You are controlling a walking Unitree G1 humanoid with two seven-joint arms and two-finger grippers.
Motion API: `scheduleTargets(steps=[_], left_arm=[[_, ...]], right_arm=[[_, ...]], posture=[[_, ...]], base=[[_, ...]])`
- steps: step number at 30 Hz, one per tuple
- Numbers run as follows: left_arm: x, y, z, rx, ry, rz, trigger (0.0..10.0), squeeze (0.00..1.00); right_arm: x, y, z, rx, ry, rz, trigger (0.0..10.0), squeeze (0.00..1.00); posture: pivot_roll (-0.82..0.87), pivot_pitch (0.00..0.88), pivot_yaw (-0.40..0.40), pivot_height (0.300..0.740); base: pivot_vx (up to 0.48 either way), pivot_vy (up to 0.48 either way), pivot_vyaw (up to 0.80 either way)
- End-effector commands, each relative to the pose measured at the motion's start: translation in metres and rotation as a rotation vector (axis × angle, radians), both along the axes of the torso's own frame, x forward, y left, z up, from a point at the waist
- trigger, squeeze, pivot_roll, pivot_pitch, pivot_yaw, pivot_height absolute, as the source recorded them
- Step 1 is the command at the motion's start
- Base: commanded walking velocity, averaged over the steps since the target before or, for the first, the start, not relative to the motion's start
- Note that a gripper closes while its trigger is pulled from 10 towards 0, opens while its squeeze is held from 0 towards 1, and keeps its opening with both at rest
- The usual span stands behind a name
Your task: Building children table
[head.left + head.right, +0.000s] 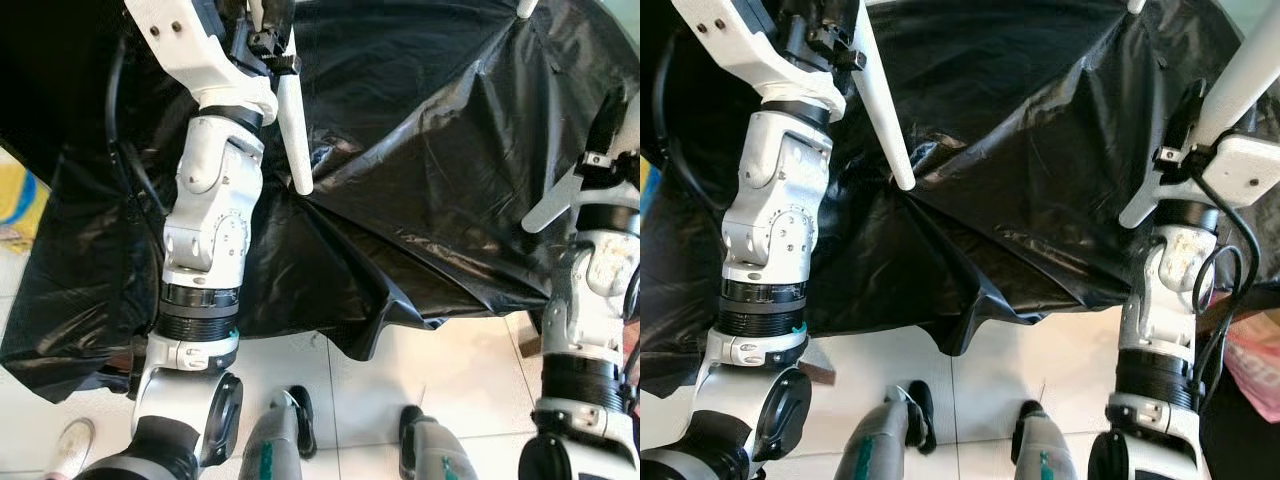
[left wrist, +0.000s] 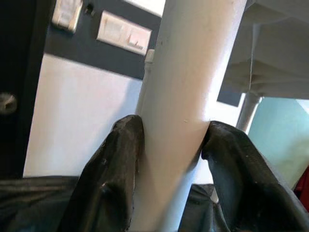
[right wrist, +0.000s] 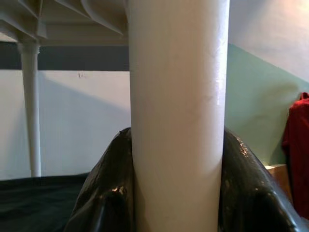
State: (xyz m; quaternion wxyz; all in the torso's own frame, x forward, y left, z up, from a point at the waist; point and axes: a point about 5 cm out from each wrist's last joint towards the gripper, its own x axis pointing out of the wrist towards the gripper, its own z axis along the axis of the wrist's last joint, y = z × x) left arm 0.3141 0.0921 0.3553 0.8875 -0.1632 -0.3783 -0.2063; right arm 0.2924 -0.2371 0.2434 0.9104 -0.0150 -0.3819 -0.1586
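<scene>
The left gripper [image 2: 169, 159] is clamping a white table leg [image 2: 190, 96], its two black fingers [image 2: 108, 183] pressing on opposite sides of the round tube. The right gripper [image 3: 176, 179] is doing the same with a second white leg [image 3: 176, 87], fingers [image 3: 104, 193] wrapped tight against it. From the head views, the left-held leg [image 1: 295, 130] is slanting down with its free tip just over a black plastic sheet [image 1: 420, 180] that is draping a low surface in front of the robot. The right-held leg [image 1: 1250, 75] is angling up and away at the right side. In both wrist views the ribbed underside of a white tabletop [image 3: 63, 17] is showing above the legs, with another leg [image 3: 31, 106] attached beyond, so the table seems to be lifted by its legs.

The legs look like smooth, hollow plastic: light and stiff, but slippery under the pads, so a hold near the tabletop joint should twist less than one near the tip. The sheet is thin and crinkly and could snag a leg tip. White floor tiles [image 1: 370, 400] and the robot's feet are lying below.
</scene>
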Motion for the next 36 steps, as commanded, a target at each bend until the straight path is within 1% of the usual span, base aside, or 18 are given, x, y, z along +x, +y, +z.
scheduleTargets(steps=[1,5,7,10,11,14,15,16,19,20,21,22,23,24,25,26,33,36], left_arm=[[-0.018,0.003,0.026,-0.078,-0.137,-0.064,0.0,0.0],[-0.018,0.0,0.021,-0.057,-0.126,-0.088,0.0,0.0],[-0.017,0.002,0.018,-0.049,-0.133,-0.083,0.0,0.0],[-0.016,0.003,0.017,-0.04,-0.134,-0.07,0.0,0.0],[-0.01,0.007,0.009,-0.027,-0.116,-0.04,0.0,0.0],[-0.007,0.007,0.003,-0.007,-0.095,-0.018,0.0,0.0],[-0.006,0.006,-0.004,0.006,-0.069,-0.01,0.0,0.0],[-0.006,0.004,-0.012,0.018,-0.054,-0.028,0.0,0.0],[-0.006,0.003,-0.017,0.026,-0.043,-0.041,0.0,0.0],[-0.013,0.006,-0.01,0.037,-0.045,-0.047,1.4,0.0],[-0.013,0.006,-0.01,0.037,-0.045,-0.047,1.4,0.0],[-0.019,0.011,-0.003,0.064,-0.043,-0.053,10.0,0.0],[-0.024,0.014,0.002,0.083,-0.042,-0.056,10.0,0.0],[-0.024,0.014,0.002,0.083,-0.042,-0.056,10.0,0.0],[-0.027,0.016,0.004,0.098,-0.035,-0.081,10.0,0.04],[-0.029,0.018,0.004,0.111,-0.038,-0.101,10.0,1.0],[-0.036,0.016,0.003,0.175,-0.092,-0.157,10.0,1.0],[-0.037,0.016,0.002,0.185,-0.09,-0.169,10.0,1.0]], right_arm=[[0.005,0.013,-0.056,0.064,0.241,0.05,0.0,0.0],[0.005,0.021,-0.052,0.045,0.227,0.07,0.0,0.0],[0.005,0.02,-0.049,0.034,0.202,0.081,0.0,0.0],[0.006,0.018,-0.048,0.031,0.2,0.082,0.0,0.0],[0.009,0.013,-0.044,0.008,0.194,0.089,0.0,0.0],[0.01,0.012,-0.041,-0.017,0.194,0.096,0.0,0.0],[0.01,0.012,-0.04,-0.023,0.198,0.107,0.0,0.0],[0.009,0.011,-0.039,-0.031,0.205,0.116,0.0,0.0],[0.008,0.011,-0.039,-0.037,0.209,0.122,0.0,0.0],[0.008,0.01,-0.039,-0.04,0.219,0.129,2.4,0.0],[0.008,0.01,-0.039,-0.04,0.219,0.129,2.4,0.0],[0.009,0.01,-0.042,-0.052,0.235,0.141,10.0,0.0],[0.01,0.01,-0.044,-0.059,0.247,0.151,10.0,0.0],[0.01,0.01,-0.044,-0.059,0.247,0.151,10.0,0.0],[0.01,0.01,-0.046,-0.07,0.255,0.162,10.0,0.0],[0.011,0.011,-0.046,-0.078,0.257,0.171,10.0,1.0],[0.015,0.01,-0.045,-0.104,0.254,0.187,10.0,1.0],[0.015,0.011,-0.045,-0.111,0.256,0.197,10.0,1.0]], posture=[[0.04,0.244,0.172,0.74],[0.04,0.233,0.17,0.74],[0.04,0.217,0.168,0.74],[0.04,0.207,0.165,0.74],[0.04,0.232,0.156,0.74],[0.04,0.238,0.154,0.74],[0.04,0.245,0.143,0.74],[0.04,0.248,0.138,0.74],[0.04,0.248,0.138,0.74],[0.04,0.252,0.122,0.74],[0.04,0.252,0.122,0.74],[0.04,0.259,0.114,0.74],[0.04,0.258,0.111,0.74],[0.04,0.258,0.111,0.74],[0.04,0.258,0.111,0.74],[0.04,0.258,0.11,0.74],[0.04,0.251,0.109,0.74],[0.04,0.248,0.11,0.74]], base=[[0.0,0.0,0.0],[0.0,0.0,0.0],[0.0,0.0,0.0],[0.0,0.0,0.0],[0.0,0.0,0.0],[0.0,0.0,0.0],[0.0,0.0,0.0],[0.0,0.0,0.0],[0.0,0.0,0.0],[0.0,0.0,0.0],[0.0,0.0,0.0],[0.0,0.0,0.0],[0.0,0.0,0.0],[0.0,0.0,0.0],[0.0,0.0,0.0],[0.0,0.0,0.0],[0.0,0.0,0.0],[0.0,0.0,0.0]])
